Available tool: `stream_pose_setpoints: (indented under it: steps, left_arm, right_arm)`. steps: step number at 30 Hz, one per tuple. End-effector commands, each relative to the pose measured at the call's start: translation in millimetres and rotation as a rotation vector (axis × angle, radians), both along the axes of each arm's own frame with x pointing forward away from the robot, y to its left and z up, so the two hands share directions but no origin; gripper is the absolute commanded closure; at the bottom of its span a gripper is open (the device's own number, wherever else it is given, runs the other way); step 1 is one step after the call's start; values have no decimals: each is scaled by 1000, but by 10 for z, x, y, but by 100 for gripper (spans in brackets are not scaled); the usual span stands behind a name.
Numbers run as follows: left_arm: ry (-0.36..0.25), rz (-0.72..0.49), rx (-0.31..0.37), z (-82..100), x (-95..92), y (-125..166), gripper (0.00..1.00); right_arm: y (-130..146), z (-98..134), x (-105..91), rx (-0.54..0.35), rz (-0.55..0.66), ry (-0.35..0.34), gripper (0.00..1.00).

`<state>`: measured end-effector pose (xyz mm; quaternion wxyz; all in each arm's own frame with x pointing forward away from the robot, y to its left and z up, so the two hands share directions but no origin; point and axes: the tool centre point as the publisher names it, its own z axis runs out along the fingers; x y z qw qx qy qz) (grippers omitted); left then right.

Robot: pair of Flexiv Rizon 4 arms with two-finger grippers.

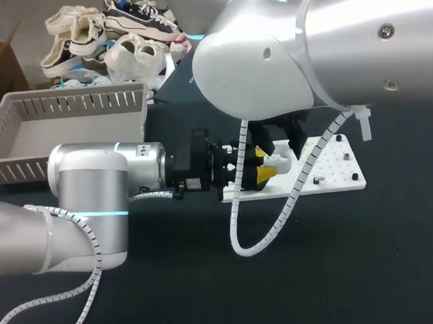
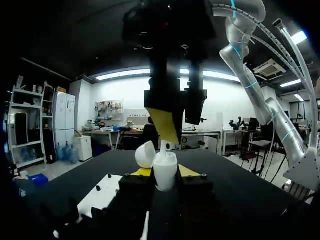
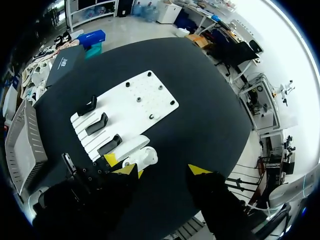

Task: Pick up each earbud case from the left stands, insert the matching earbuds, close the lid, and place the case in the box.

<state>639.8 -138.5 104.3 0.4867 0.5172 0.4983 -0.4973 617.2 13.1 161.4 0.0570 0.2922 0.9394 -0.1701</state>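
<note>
My left gripper [image 2: 165,174] is shut on a white earbud case [image 2: 165,170], which it holds upright with the lid [image 2: 146,154] tipped open. A small white earbud stem [image 2: 166,146] stands up out of the case. My right gripper [image 3: 162,170] hangs open just above the case [image 3: 143,157], with nothing between its fingers. In the head view the case [image 1: 278,159] sits at the left end of the white board [image 1: 340,173]. There my left gripper [image 1: 262,166] holds it from the left and my right gripper [image 1: 279,140] is over it.
A grey slatted box [image 1: 70,133] stands at the back left of the table. Three black stands [image 3: 97,123] sit on the white board [image 3: 135,105], with small black pegs further along it. A dark flat case [image 3: 67,62] lies beyond the board.
</note>
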Motion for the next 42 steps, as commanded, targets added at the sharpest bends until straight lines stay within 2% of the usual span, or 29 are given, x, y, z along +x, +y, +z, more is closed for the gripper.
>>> stream_pose_setpoints:
  steps: [1, 6, 17, 21, 23, 26, 28, 33, 34, 35, 36, 37, 39, 40, 41, 42]
  left_arm:
    - [-2, 5, -1, -2, -14, -2, 100]
    - [-2, 5, -1, -2, -14, -2, 100]
    - [-2, 5, -1, -2, -14, -2, 100]
    - [-2, 5, -1, -2, -14, -2, 100]
    - [-2, 5, -1, -2, -14, -2, 100]
    - [-2, 5, -1, -2, -14, -2, 100]
    - [-2, 5, -1, -2, -14, -2, 100]
    - [-2, 5, -1, -2, -14, -2, 100]
    - [-2, 5, -1, -2, -14, -2, 100]
    - [-2, 5, -1, -2, -14, -2, 100]
    - [-2, 5, -1, -2, -14, -2, 100]
    - [-2, 5, -1, -2, -14, -2, 100]
    - [-2, 5, -1, -2, -14, -2, 100]
    - [-2, 5, -1, -2, -14, -2, 100]
    - [-2, 5, -1, -2, -14, -2, 100]
    - [-2, 5, -1, -2, -14, -2, 100]
  right_arm:
    - [-92, 20, -121, 34, 14, -3, 37]
    - [-154, 1, -172, 42, 17, 13, 35]
    - [-260, -104, -100, 54, -10, 37, 28]
    - [-259, -74, -114, 68, -1, 35, 25]
    - [-261, -21, -143, 77, 16, 22, 19]
    - [-322, 62, -158, 107, 27, -10, 5]
    - [-392, 106, -166, 140, 43, -35, 0]
    - [-567, 156, -201, 246, 100, -92, 0]
    - [-598, 153, -207, 267, 109, -97, 2]
    - [-629, 147, -211, 285, 117, -101, 26]
    - [-658, 134, -209, 297, 121, -105, 40]
    - [-685, 115, -201, 305, 122, -111, 40]
    - [-744, 63, -156, 326, 124, -115, 32]
    - [-764, 46, -134, 334, 125, -118, 44]
    - [-782, 29, -114, 345, 131, -128, 50]
    - [-795, 20, -96, 373, 139, -131, 50]
